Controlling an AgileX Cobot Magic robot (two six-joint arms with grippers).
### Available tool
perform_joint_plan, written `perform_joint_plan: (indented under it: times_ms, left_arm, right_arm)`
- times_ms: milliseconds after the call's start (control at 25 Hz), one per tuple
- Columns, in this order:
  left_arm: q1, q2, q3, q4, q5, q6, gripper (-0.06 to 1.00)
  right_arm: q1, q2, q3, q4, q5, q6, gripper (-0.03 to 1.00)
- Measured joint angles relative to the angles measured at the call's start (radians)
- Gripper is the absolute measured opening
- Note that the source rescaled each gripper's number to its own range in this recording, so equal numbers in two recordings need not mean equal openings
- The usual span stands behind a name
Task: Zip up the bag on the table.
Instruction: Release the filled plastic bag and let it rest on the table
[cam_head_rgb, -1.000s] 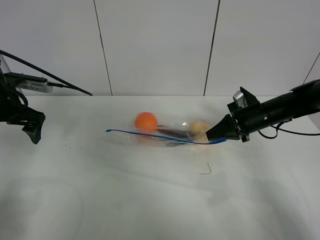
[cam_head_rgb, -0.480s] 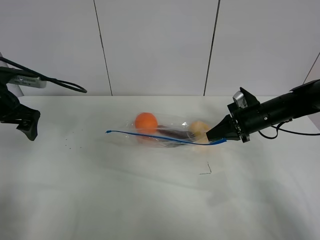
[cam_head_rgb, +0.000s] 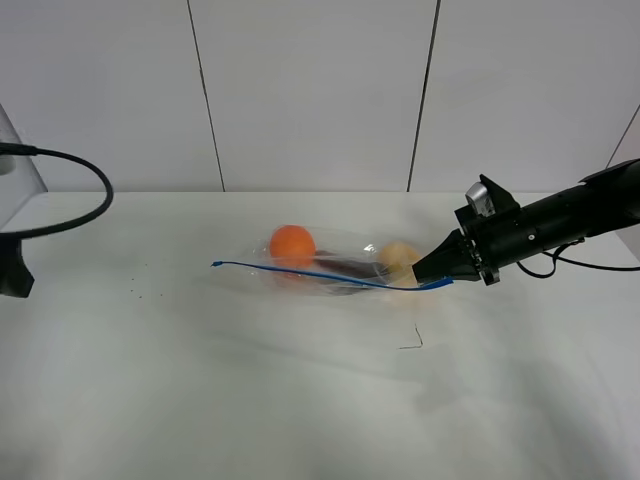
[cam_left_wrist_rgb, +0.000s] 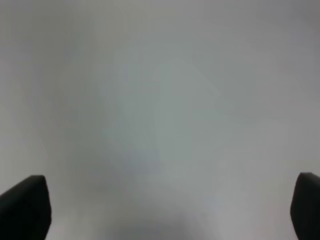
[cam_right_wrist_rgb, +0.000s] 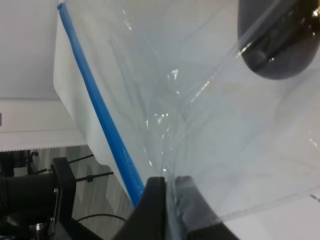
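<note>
The clear bag (cam_head_rgb: 340, 262) lies on the white table (cam_head_rgb: 300, 400), its blue zipper strip (cam_head_rgb: 310, 273) running along the near edge. An orange toy (cam_head_rgb: 292, 243), a yellowish one (cam_head_rgb: 398, 255) and a dark purple one (cam_head_rgb: 345, 268) show through it. My right gripper (cam_head_rgb: 432, 275) is shut on the bag's right end by the strip; the right wrist view shows the pinched film (cam_right_wrist_rgb: 200, 125), the strip (cam_right_wrist_rgb: 100, 115) and a dark toy (cam_right_wrist_rgb: 280, 45). My left gripper (cam_left_wrist_rgb: 165, 207) is open and empty over blurred white; only a black part (cam_head_rgb: 10, 275) shows at the far left.
A small dark thread (cam_head_rgb: 412, 340) lies on the table in front of the bag's right end. Tiny dark specks (cam_head_rgb: 140, 280) dot the table at the left. A black cable (cam_head_rgb: 75, 215) loops at the left edge. A panelled wall stands behind the table.
My left arm has pulled back to the left and is almost out of the exterior view. The right gripper and the bag have not moved.
</note>
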Motion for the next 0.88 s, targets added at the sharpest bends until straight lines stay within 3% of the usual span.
perform_joint_plan:
  times_ms: [240, 440, 560, 880]
  left_arm:
    - [0.0, -0.333, 0.144, -0.002, -0.093, 0.0, 1.0]
    - [0.0, -0.599, 0.223, -0.007, -0.097, 0.0, 1.0]
    - [0.0, -0.729, 0.254, -0.013, -0.079, 0.0, 1.0]
    - [0.0, -1.019, 0.264, -0.123, 0.047, 0.062, 1.0]
  right_arm:
    - [0.0, 0.0, 0.0, 0.0, 0.0, 0.0, 0.0]
    - [0.0, 0.0, 0.0, 0.0, 0.0, 0.0, 0.0]
    - [0.0, 0.0, 0.0, 0.0, 0.0, 0.0, 0.0]
    - [0.0, 0.0, 0.0, 0.0, 0.0, 0.0, 0.0]
